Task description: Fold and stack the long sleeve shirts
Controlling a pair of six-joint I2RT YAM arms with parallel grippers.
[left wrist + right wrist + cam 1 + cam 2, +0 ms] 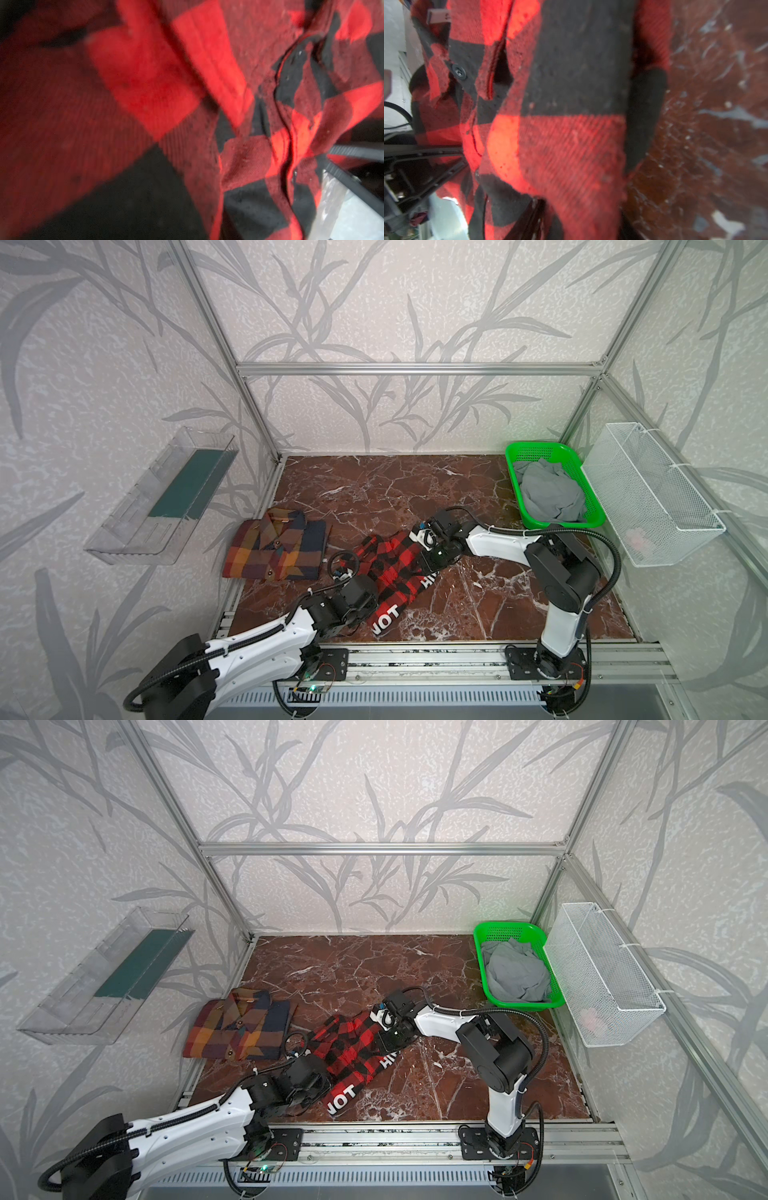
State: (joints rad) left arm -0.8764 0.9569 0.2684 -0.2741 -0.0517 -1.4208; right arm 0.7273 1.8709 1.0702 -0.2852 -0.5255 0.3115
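A red-and-black check shirt (390,568) lies bunched in a slanted strip near the middle of the marble counter (415,489), toward 6 o'clock. My left claw (372,589) is at its 8 o'clock edge and my right claw (422,556) at its 2 o'clock end. Cloth fills much of both wrist views, so I cannot tell whether either claw is apart or clamped. The brown-and-orange plaid shirt (274,547) sits folded at 9 o'clock.

The left arm (257,639) hides part of the red-and-black shirt (395,568). At three o'clock a pink thing (636,537) is indistinct.
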